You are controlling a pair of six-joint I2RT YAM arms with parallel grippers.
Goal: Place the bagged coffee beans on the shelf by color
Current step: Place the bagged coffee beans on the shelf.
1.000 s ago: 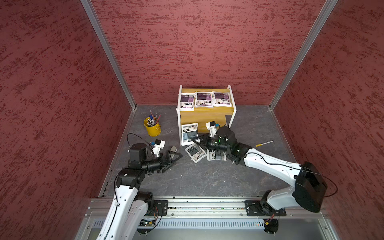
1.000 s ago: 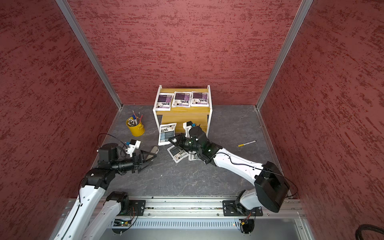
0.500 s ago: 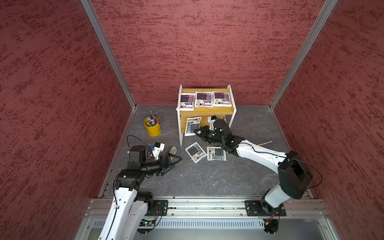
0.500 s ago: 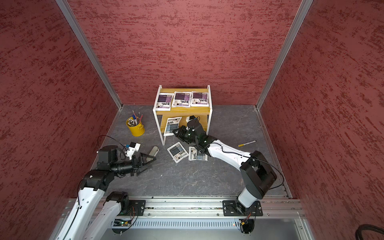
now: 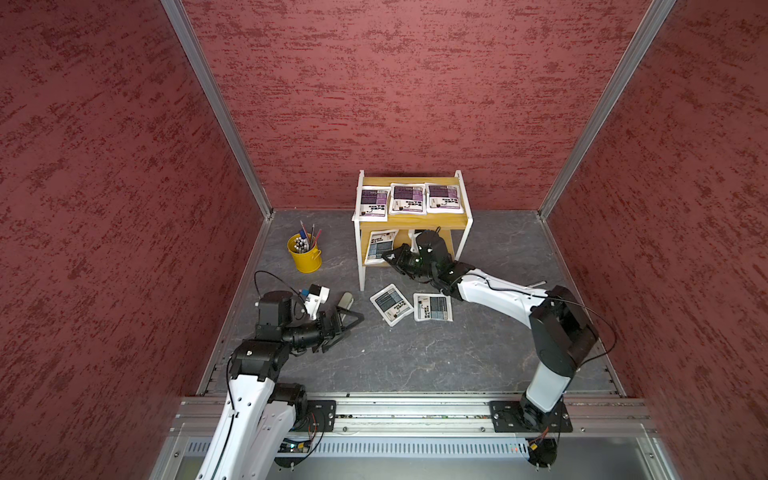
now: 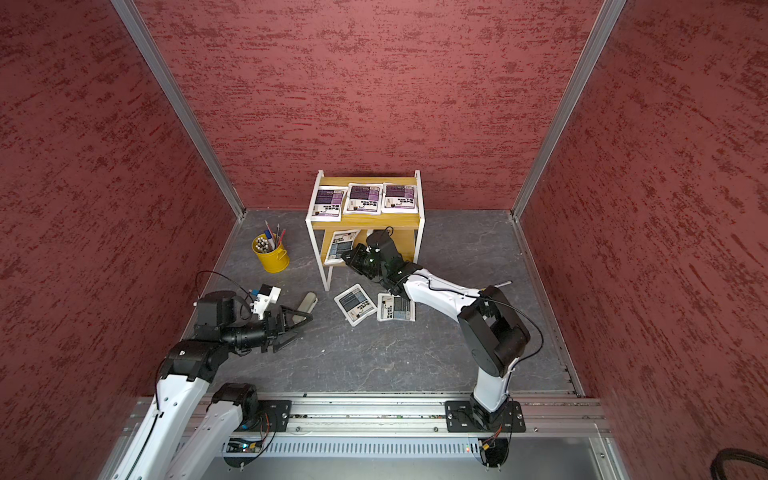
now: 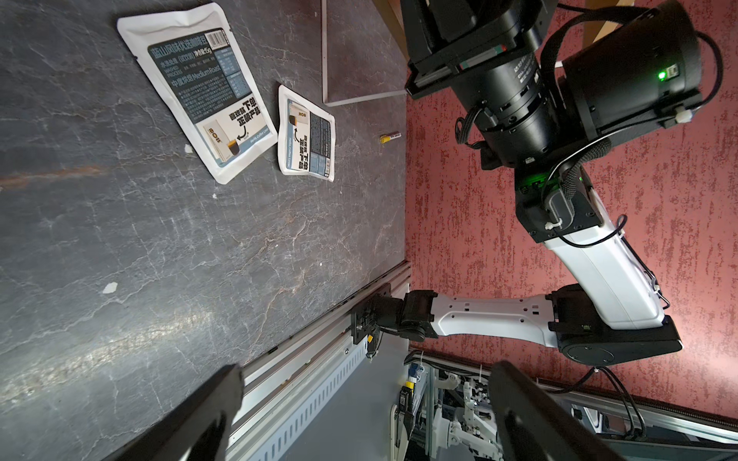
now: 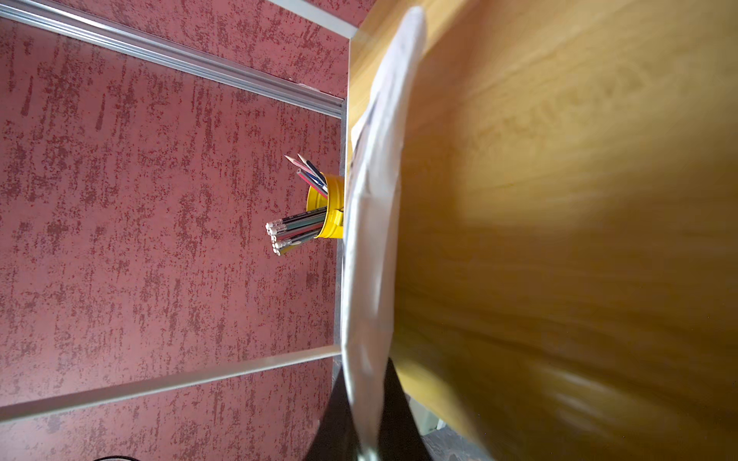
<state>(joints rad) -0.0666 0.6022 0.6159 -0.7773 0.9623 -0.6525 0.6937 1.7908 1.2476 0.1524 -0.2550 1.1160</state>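
Right tool clamped on grey-blue pouch, tilted at the lower board of the shelf: I'd slide it in flat and deep before release, leaving room for two loose pouches on the table; left tool jaws apart, idle.

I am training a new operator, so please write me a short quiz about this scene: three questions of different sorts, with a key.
1. True or false: the left gripper is shut.
2. How many purple-label pouches lie on the top board?
3. Which label colour has the gripped pouch in the right gripper? A purple; B grey-blue; C yellow.
Key: 1 false; 2 three; 3 B.
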